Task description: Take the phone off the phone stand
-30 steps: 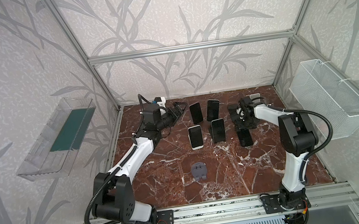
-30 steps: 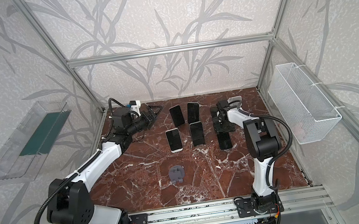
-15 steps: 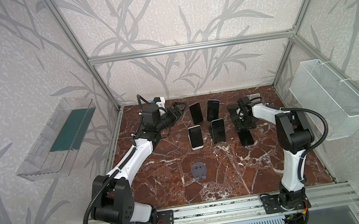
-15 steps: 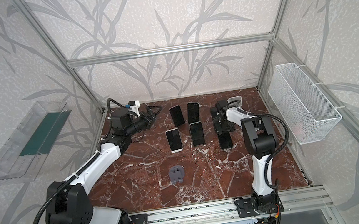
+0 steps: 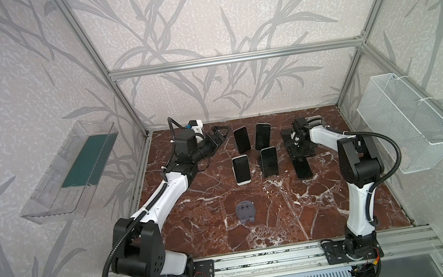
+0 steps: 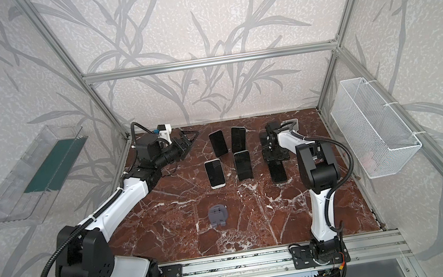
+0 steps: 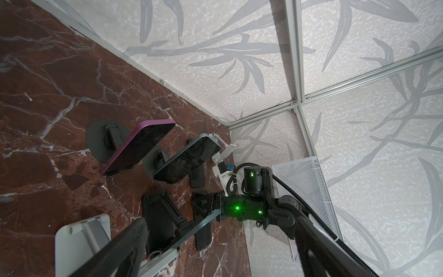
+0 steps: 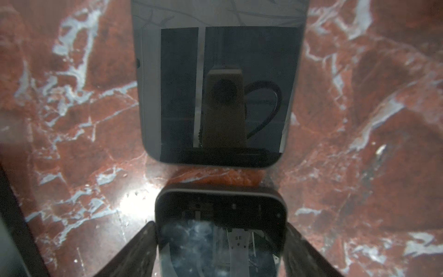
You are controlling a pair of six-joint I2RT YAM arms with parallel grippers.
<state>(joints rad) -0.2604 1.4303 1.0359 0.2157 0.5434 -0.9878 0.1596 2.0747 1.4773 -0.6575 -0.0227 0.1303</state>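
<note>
— So, top views first: the right gripper (image 5: 301,150) sits low at the back right of the table (image 5: 291,223), just behind a flat phone (image 5: 303,167). Its fingertips and whatever it's working on are hidden under it. The left gripper (image 5: 221,134) hangs spread and empty at the back left, well apart.

— Yep. The left wrist view shows propped phones on their stands, and a white stand near the right gripper. The right wrist view is the good one: the phone (image 8: 220,227) sits between the fingers (image 8: 141,249), marble showing past its end, nothing cradling it. The fingers hug both long edges, but pinching or just let go? Can't tell.

— The bare stands (image 5: 245,212) I spot are the grey one at front centre, well apart, and the white one at the back right. I'd guess the lift-off is done and this is the set-down.

— Agreed. Next it needs the fingers clear of both edges, then a straight pull-back without nudging the flat phone.

— Versus a second ago?

— The gripper's on the same spot, but the right elbow has swung a bit toward the middle. The left arm and the propped phones (image 5: 240,169) look unchanged.
</note>
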